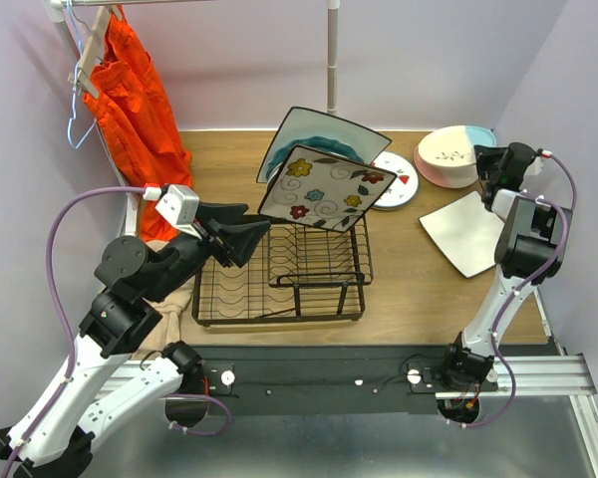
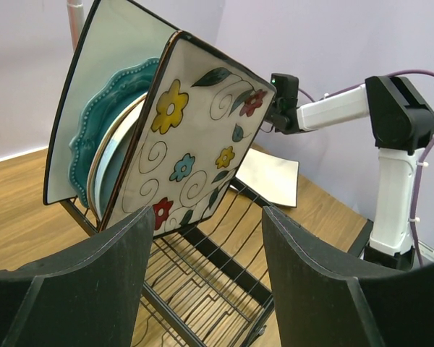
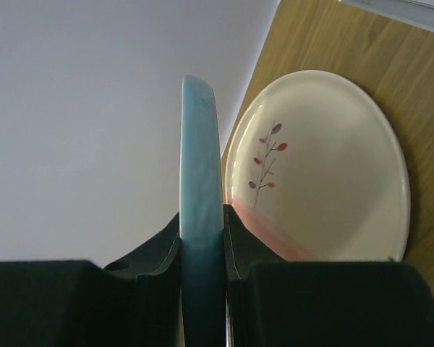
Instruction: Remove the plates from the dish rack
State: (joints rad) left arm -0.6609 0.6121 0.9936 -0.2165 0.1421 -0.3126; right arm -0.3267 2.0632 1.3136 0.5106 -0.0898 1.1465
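The black wire dish rack [image 1: 279, 274] stands mid-table. A flower-print square plate [image 1: 324, 187] leans at its back, in front of a dark teal scalloped plate [image 2: 105, 108] and a large pale square plate [image 1: 324, 131]. My left gripper [image 1: 241, 234] is open at the rack's left side, its jaws empty over the rack wires [image 2: 202, 282], just short of the flower plate [image 2: 195, 137]. At the far right, my right gripper [image 1: 490, 164] is shut on the rim of a light blue plate [image 3: 199, 144], held nearly flat over a cream-pink plate [image 3: 318, 173].
A white square plate [image 1: 468, 234] lies on the table at the right, and a red-fruit round plate [image 1: 394, 181] sits behind the rack. An orange garment [image 1: 135, 110] hangs at the back left. A metal pole [image 1: 332, 50] rises behind the rack.
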